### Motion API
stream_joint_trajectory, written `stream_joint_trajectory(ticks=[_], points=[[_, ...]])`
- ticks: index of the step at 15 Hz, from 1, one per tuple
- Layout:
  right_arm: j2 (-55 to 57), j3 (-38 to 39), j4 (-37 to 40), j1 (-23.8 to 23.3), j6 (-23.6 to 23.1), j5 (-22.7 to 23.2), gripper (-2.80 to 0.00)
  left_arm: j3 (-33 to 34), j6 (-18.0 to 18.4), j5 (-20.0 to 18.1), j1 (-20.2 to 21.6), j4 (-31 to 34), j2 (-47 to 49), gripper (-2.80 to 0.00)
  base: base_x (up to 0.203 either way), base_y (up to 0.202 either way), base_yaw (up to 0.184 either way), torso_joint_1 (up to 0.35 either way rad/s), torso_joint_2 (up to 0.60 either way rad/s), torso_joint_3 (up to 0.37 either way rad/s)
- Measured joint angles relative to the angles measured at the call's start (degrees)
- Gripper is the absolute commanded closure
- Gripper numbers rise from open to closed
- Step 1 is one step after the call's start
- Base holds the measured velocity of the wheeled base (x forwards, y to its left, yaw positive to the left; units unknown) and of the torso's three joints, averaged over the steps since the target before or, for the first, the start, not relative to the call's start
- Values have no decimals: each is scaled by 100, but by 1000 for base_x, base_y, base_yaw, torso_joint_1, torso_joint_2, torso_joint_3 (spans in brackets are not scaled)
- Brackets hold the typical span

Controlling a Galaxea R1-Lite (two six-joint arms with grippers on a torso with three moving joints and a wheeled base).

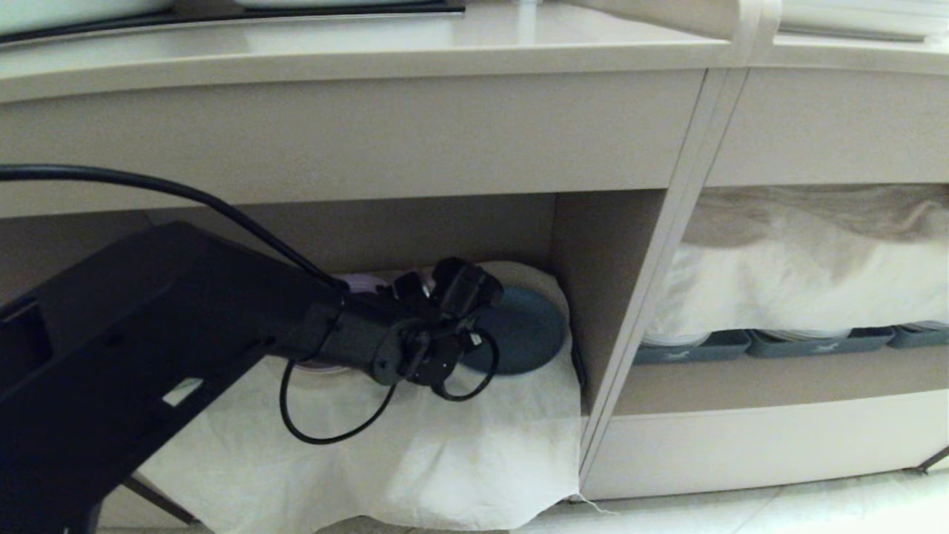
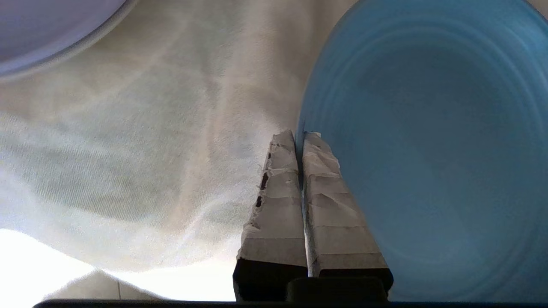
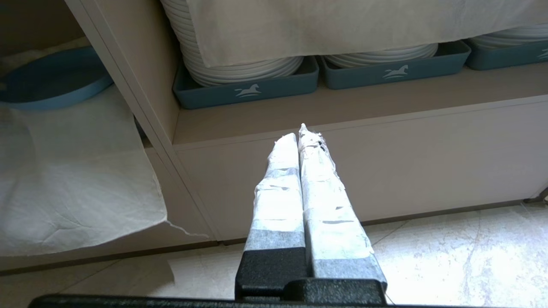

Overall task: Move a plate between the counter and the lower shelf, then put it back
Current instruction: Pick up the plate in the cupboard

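Left fingers (image 2: 299,139): pressed together on the plate (image 2: 428,149) rim.
Plate: on the cloth (image 1: 445,445) in the lower shelf (image 1: 593,297).
Right fingers (image 3: 299,137): closed, empty, above the floor (image 3: 449,248).
Surface (image 1: 371,44): beige, overhead.

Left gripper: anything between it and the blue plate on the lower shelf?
Nothing visible. The left gripper, shut, has its tips right at the plate rim on the white cloth; contact can't be told.

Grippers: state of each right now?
Left gripper: shut at the plate rim; hold on it cannot be told.
Right gripper: shut, empty.
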Motion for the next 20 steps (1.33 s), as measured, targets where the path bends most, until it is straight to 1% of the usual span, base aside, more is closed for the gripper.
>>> stream_joint_trajectory(ticks=[3, 5, 9, 11, 17, 20], points=[[0, 0, 0, 0, 0, 0, 0, 9, -271, 0, 12, 196, -41, 0, 0, 0, 0, 0, 0, 0], [0, 0, 0, 0, 0, -1, 0, 10, -383, -4, 12, 261, -67, 0, 0, 0, 0, 0, 0, 0], [0, 0, 0, 0, 1, -2, 0, 116, -463, -9, 12, 268, -131, 0, 0, 0, 0, 0, 0, 0], [0, 0, 0, 0, 0, -2, 0, 195, -583, -11, 0, 274, -176, 0, 0, 0, 0, 0, 0, 0], [0, 0, 0, 0, 0, -1, 0, 393, -606, -6, -40, 302, -348, 0, 0, 0, 0, 0, 0, 0], [0, 0, -2, 0, 1, -2, 0, 476, -805, -4, -62, 508, -455, 0, 0, 0, 0, 0, 0, 0]])
